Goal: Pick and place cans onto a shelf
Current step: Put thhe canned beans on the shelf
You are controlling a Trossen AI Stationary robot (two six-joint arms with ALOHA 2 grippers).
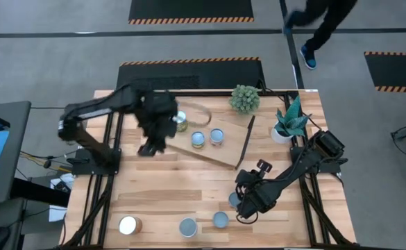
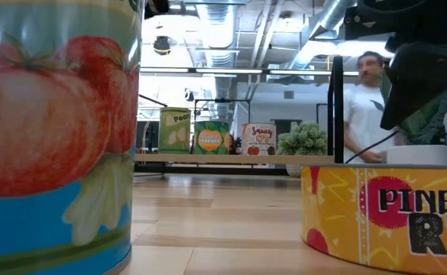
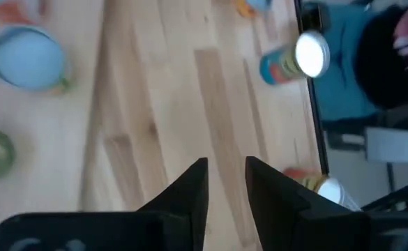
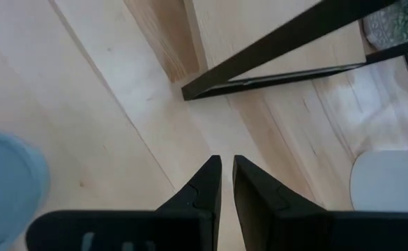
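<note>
Three cans (image 1: 198,138) stand upright in a row on the shelf (image 1: 220,154) at upper centre of the high view; the leftmost of them (image 1: 181,123) sits at the shelf's upper-left end. The left gripper (image 1: 149,148) lies just beside the shelf's left end, lower left of that can, with its fingers (image 3: 190,192) parted by a narrow gap and nothing between them: released. Four cans remain on the tabletop (image 1: 182,184) along the lower edge of the frame: a whitish-topped can (image 1: 128,225) at lower left, two blue-grey-topped cans (image 1: 188,227) at lower centre, and one (image 1: 233,200) largely hidden by the right arm. The right gripper (image 1: 243,210) hangs just beside that last can, fingers nearly together on nothing visible; whether they touch cannot be told for certain. The deciding relation: the whitish-topped can lies straight down-frame from the left gripper, long axis vertical, and the left arm is the nearer.
</note>
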